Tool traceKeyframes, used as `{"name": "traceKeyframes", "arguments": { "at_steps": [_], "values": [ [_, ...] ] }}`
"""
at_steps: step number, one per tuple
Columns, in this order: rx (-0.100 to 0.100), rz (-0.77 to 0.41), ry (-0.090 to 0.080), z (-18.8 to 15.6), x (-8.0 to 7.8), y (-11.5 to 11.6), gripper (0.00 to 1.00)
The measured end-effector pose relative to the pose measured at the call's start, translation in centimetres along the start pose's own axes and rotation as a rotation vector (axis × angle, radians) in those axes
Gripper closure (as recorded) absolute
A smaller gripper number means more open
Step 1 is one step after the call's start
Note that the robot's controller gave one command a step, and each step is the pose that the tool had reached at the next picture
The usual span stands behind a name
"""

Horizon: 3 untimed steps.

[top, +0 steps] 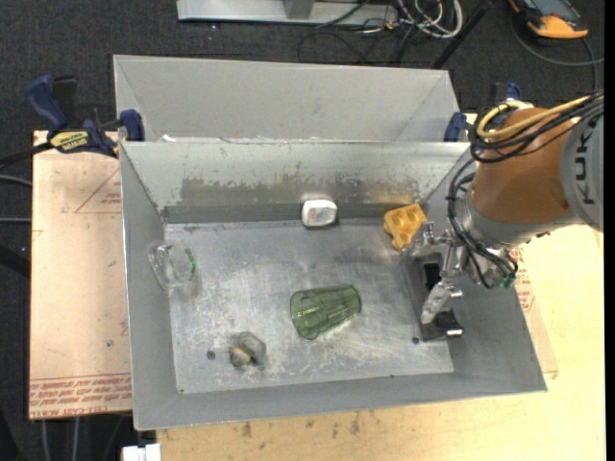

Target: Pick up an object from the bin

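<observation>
You are looking at the gripper [437, 305] hanging low over the right side of the grey metal bin [288, 373], above bare floor close to the right wall. Whether it is spread or closed you cannot tell from this angle, and nothing is showing in its grasp.

The small yellow blocky lump [405, 223] is lying nearest, just behind the gripper at the foot of the sloped back wall. It is probably sitting there because loose pieces tend to settle along that edge. The small white rounded piece [319, 212] is resting on the same line, further left.

The green translucent ribbed glass [325, 311] is lying on its side mid-floor, well apart from the gripper. A clear glass cup [173, 265] is standing by the left wall, and a small grey-brown stone-like lump [248, 351] is sitting near the front.

You are likely choosing between the yellow lump and the green glass, and nothing is picked yet.
</observation>
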<state>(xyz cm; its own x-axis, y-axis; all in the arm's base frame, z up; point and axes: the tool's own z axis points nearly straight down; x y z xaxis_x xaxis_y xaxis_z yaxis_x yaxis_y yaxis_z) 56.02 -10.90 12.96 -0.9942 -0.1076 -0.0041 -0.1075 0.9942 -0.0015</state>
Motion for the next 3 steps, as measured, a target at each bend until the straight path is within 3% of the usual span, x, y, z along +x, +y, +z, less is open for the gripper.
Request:
{"name": "traceKeyframes", "arguments": {
  "at_steps": [1,2,3],
  "values": [
    [-0.002,0.175,0.002,-0.4,-1.2,1.9,0.0],
    [-0.002,0.014,0.002,-1.7,-2.2,3.7,0.0],
    [-0.002,-0.18,0.0,-0.7,-3.3,6.1,0.0]
  ]
}}
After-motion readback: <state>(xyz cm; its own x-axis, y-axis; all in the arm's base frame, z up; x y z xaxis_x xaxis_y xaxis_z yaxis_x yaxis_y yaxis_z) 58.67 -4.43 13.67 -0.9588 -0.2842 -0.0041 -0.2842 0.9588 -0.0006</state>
